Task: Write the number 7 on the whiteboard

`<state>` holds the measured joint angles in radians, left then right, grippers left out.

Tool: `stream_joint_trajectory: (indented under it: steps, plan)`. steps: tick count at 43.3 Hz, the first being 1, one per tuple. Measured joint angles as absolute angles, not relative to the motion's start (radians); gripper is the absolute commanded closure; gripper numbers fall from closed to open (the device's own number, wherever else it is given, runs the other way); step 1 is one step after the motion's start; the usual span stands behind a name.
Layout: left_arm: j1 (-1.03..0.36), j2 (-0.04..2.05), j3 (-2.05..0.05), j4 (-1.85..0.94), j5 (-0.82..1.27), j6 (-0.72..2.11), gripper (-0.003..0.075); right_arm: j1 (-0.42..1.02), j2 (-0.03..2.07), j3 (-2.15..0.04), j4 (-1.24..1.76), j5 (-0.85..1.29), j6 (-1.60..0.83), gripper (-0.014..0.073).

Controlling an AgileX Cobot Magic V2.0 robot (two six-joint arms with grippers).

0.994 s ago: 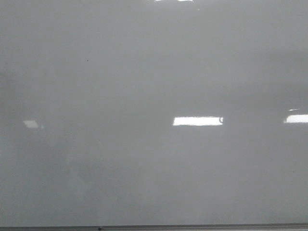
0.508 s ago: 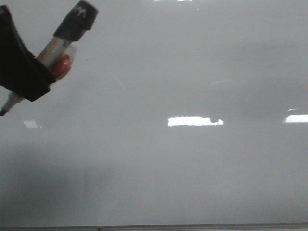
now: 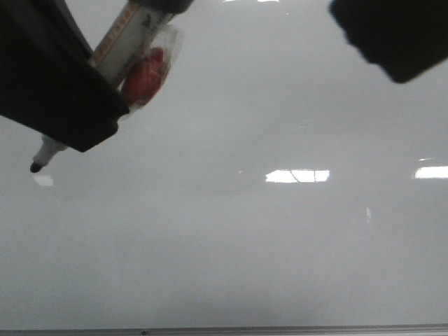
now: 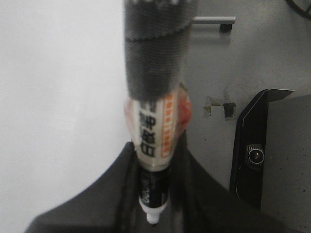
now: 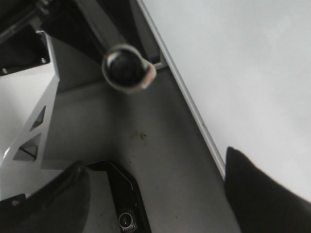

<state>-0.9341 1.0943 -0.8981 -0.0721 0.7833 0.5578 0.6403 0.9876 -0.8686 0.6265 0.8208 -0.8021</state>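
The left gripper (image 3: pixel 59 105) reached in from the upper left of the front view, its dark fingers (image 4: pixel 116 189) closed around a marker (image 3: pixel 119 49) that slanted tip-down. The right gripper (image 3: pixel 395 35) showed only as a dark blur at the upper right. In its wrist view its fingers (image 5: pixel 262 184) stood wide apart with nothing between them.

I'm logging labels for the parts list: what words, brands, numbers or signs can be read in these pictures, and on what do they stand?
Nothing can be quoted with confidence.
Black characters on the white-and-orange barrel of the marker pen held in the left gripper: blurred, unreadable.
White print on the pen's black lower section: too small to read.
Orange label strip on the pen in the front view: blurred.
The glossy pale grey whiteboard: no writing, only light reflections.
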Motion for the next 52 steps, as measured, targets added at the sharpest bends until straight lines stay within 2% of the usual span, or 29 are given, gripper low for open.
stream_joint_trajectory:
  steps: [17,19,27,32,34,37,43,45,48,52]
  plan:
    - [-0.934,1.094,-0.898,-0.070,0.761,0.559,0.0712,0.736,1.243,-1.067,0.741,0.847,-0.948,0.0018]
    - [-0.934,1.094,-0.898,-0.070,0.761,0.559,0.0712,0.738,1.253,-1.076,0.745,0.852,-0.950,0.0057]
    - [-0.934,1.094,-0.898,-0.069,0.760,0.560,0.0710,0.738,1.257,-1.080,0.745,0.861,-0.952,0.0389]
    - [-0.934,1.093,-0.898,-0.072,0.762,0.561,0.0703,0.738,1.258,-1.080,0.743,0.864,-0.953,0.0552]
    - [-0.935,1.093,-0.898,-0.076,0.765,0.554,0.0676,0.738,1.258,-1.080,0.736,0.858,-0.955,0.0613]
    - [-0.935,1.093,-0.898,-0.077,0.765,0.552,0.0576,0.738,1.258,-1.080,0.732,0.855,-0.957,0.0668]
    - [-0.936,1.086,-0.898,-0.074,0.758,0.550,0.0267,0.736,1.258,-1.082,0.729,0.858,-0.957,0.0662]
    - [-0.936,1.077,-0.898,-0.068,0.753,0.547,0.0217,0.730,1.258,-1.082,0.729,0.862,-0.957,0.0662]
    - [-0.936,1.057,-0.898,-0.063,0.745,0.545,0.0236,0.711,1.258,-1.082,0.726,0.867,-0.957,0.0662]
    - [-0.936,1.012,-0.886,-0.065,0.726,0.543,0.0348,0.654,1.259,-1.082,0.718,0.860,-0.957,0.0662]
